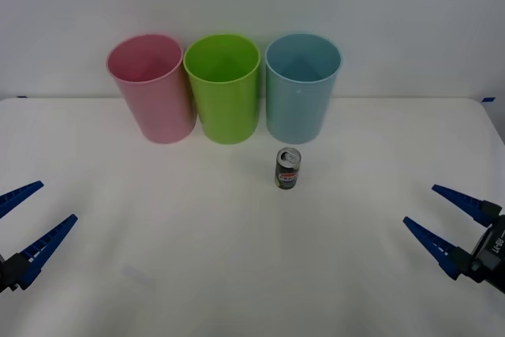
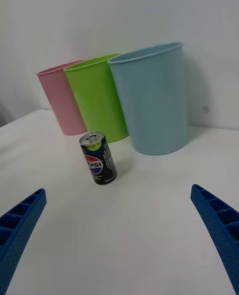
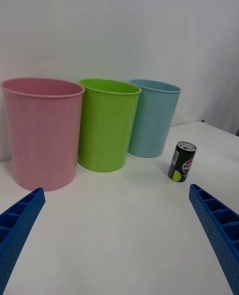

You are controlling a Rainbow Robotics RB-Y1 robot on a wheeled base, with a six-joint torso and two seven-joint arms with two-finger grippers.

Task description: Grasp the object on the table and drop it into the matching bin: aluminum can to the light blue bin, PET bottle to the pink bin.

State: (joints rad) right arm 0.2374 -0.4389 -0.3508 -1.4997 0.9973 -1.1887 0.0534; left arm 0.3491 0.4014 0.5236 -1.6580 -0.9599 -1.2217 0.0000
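So you've got a small dark aluminum can [image 1: 288,168] with a silver top and a red, white and blue logo standing upright on the wide plain white tabletop [image 1: 237,258]. It sits just in front of the tall round light blue plastic bin [image 1: 301,87], close to it but not touching, a bit toward that bin's left edge as the front camera sees it. The pull tab end faces up and the can looks unopened from here, though that part is too small to be sure.

Behind it, three tapered cup-shaped bins stand in a row against the white wall: the tall pink plastic bin [image 1: 151,87] on your left, a lime green plastic bin [image 1: 224,86] in the middle, and the light blue one on the right. They're packed side by side, rims nearly touching or touching. All three are upright with their mouths open to the camera.

Your left gripper [image 1: 26,225] hangs well above the near left corner of the table, its blue ribbed fingers spread wide with nothing between them. Your right gripper [image 1: 447,220] mirrors it at the near right corner, fingers also spread apart and holding nothing. Both are well apart from the can.

From the right wrist camera, the can [image 2: 98,157] stands between the two spread fingers' lines of sight with the green bin behind it. From the left wrist camera, the can [image 3: 181,162] is off toward the blue bin's [image 3: 152,118] side, and the pink bin [image 3: 42,130] looms nearest.
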